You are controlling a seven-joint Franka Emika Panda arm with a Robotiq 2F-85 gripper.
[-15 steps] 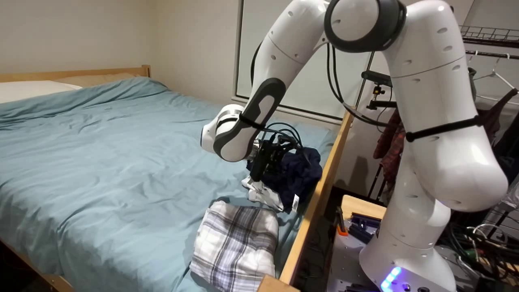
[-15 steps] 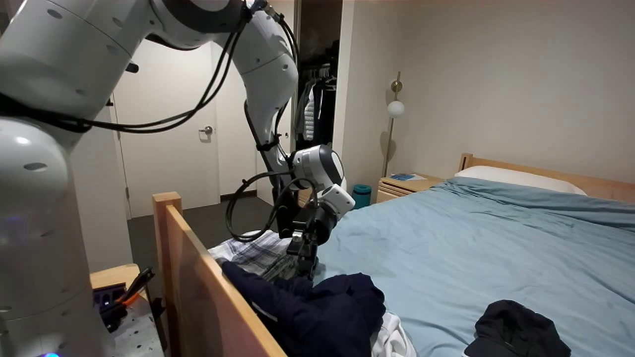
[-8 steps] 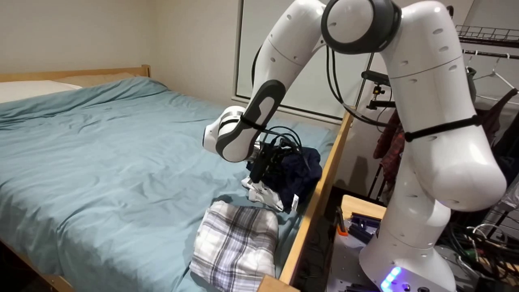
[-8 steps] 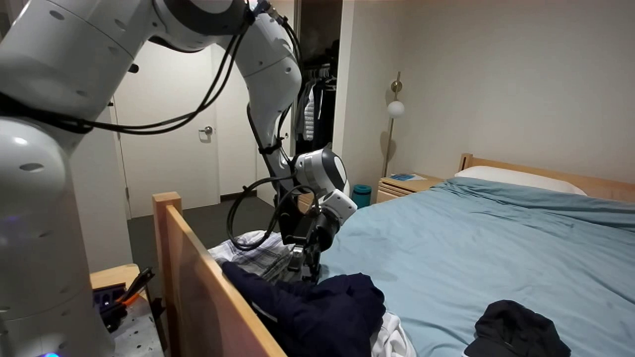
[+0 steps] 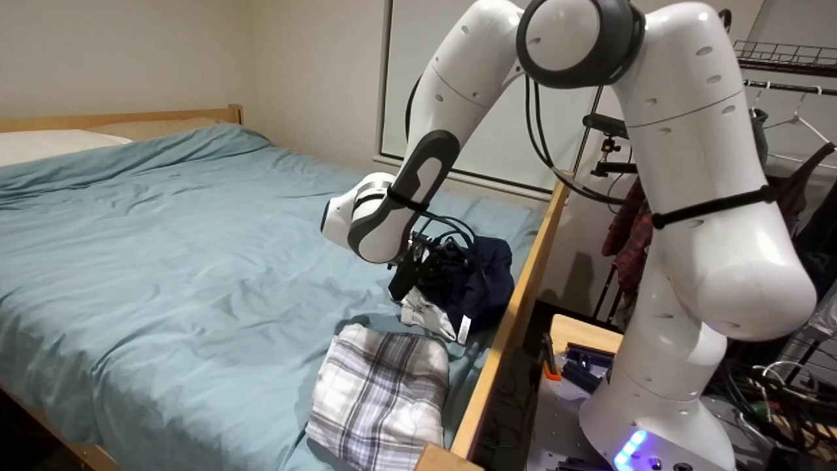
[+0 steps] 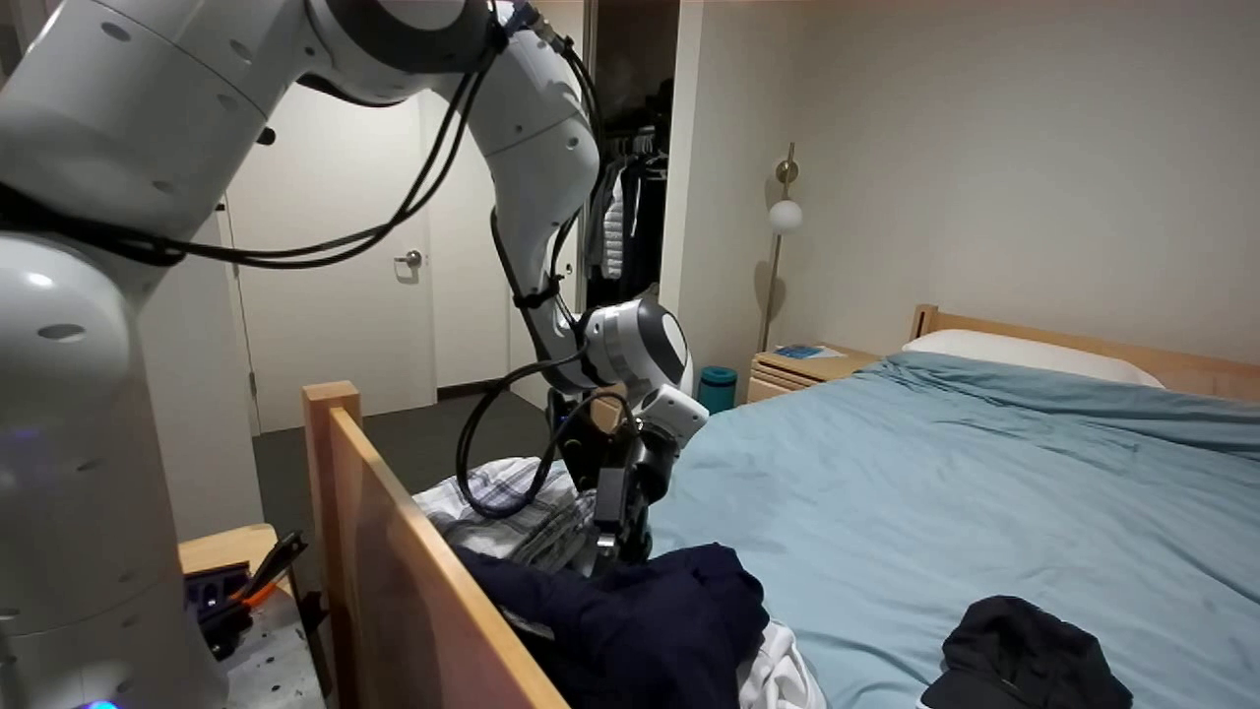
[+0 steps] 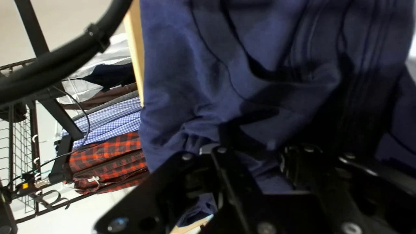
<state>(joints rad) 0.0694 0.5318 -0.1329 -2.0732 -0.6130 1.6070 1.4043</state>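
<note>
Bed [image 6: 906, 473]: spread with a creased blue duvet [image 5: 183, 275], a wooden footboard [image 6: 423, 581] along its foot edge.
Plaid garment [image 5: 382, 392]: folded, white and grey, at the bed's corner beside the footboard.
Black garment [image 6: 1029, 655]: bunched on the duvet, apart from the footboard.
Pillow [image 6: 1029, 356]: white, along the head edge.
Nightstand [image 6: 832, 368]: pale wood, a flat blue item [image 6: 799, 352] on top.
Lamp [image 6: 786, 216]: white globe on a slim rod.
Checked shirts [image 7: 105, 151]: red and black, hanging beside blue-and-white ones [image 7: 113, 113].

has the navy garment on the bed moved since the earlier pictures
Yes: in an exterior view, the navy garment and its white tag have shifted slightly toward the picture's left, away from the wooden footboard.
</note>
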